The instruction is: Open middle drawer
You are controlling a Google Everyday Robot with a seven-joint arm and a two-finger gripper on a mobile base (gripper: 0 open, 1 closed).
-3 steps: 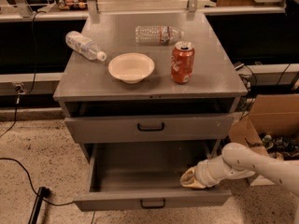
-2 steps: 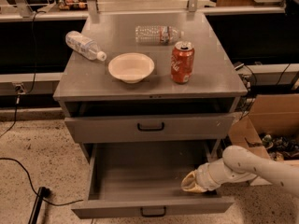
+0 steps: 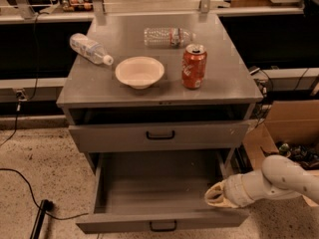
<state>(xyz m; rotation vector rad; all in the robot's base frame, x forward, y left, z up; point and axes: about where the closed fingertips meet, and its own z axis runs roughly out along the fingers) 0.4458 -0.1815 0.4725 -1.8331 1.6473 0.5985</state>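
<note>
The middle drawer is a gray metal drawer pulled well out of the gray cabinet, showing a plain gray, empty inside. Its flat front with a small black pull handle sits near the bottom edge of the camera view. My gripper, on a white arm coming in from the right, is at the drawer's front right corner, just inside the front panel. The drawer above has a black handle and stands slightly out under the cabinet top.
On the cabinet top stand a white bowl and a red soda can, with two plastic bottles lying down. A cardboard box is at the right. A black cable lies on the floor at left.
The middle drawer has slid further out toward the camera. My gripper and arm moved up and forward with its front right corner.
</note>
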